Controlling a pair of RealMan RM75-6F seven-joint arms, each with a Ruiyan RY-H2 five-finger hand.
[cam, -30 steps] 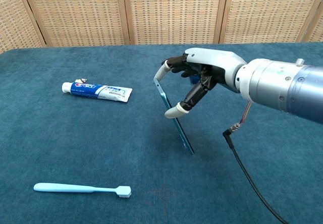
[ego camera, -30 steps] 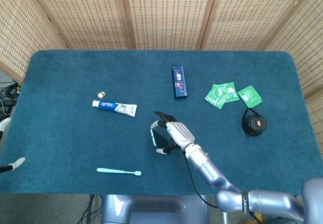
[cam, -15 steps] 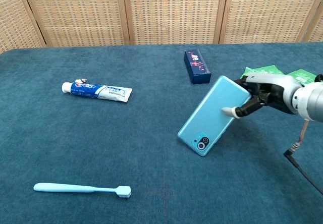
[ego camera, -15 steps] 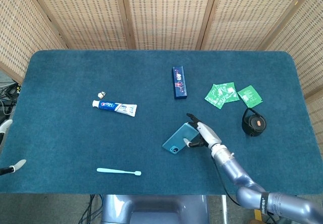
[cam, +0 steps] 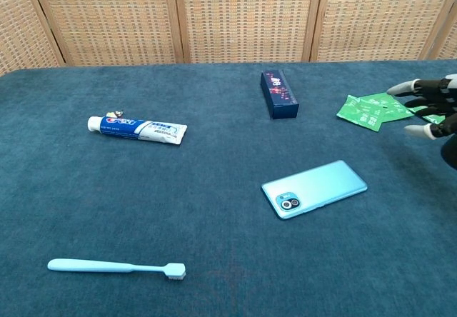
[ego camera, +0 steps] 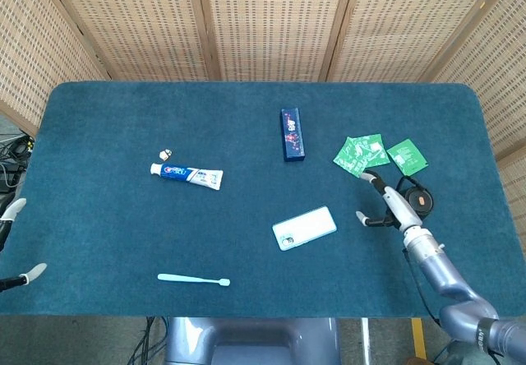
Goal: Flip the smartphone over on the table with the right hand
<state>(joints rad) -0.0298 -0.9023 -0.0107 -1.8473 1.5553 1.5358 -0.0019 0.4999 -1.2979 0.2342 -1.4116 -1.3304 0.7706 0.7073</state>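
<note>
Head view | smartphone (ego camera: 305, 228) flat, glossy teal back up, on blue felt | right hand (ego camera: 388, 205) empty, fingers spread

The surface (cam: 86, 210) is covered in matt, napped teal cloth, slightly mottled. On it the smartphone (cam: 314, 188) shows a smooth, satin light-blue back with a glossy dark camera ring. The toothpaste tube (cam: 137, 128) is glossy printed plastic; the toothbrush (cam: 114, 267) is pale matt plastic. The dark blue box (cam: 278, 93) looks like glossy printed card, and the green sachets (cam: 368, 110) like shiny foil or film. The right hand (ego camera: 393, 207) has smooth white plastic shells with dark parts between; its arm (ego camera: 440, 270) is satin silver-grey. Behind stand screens (cam: 243, 17) of rough woven cane in wooden frames.
</note>
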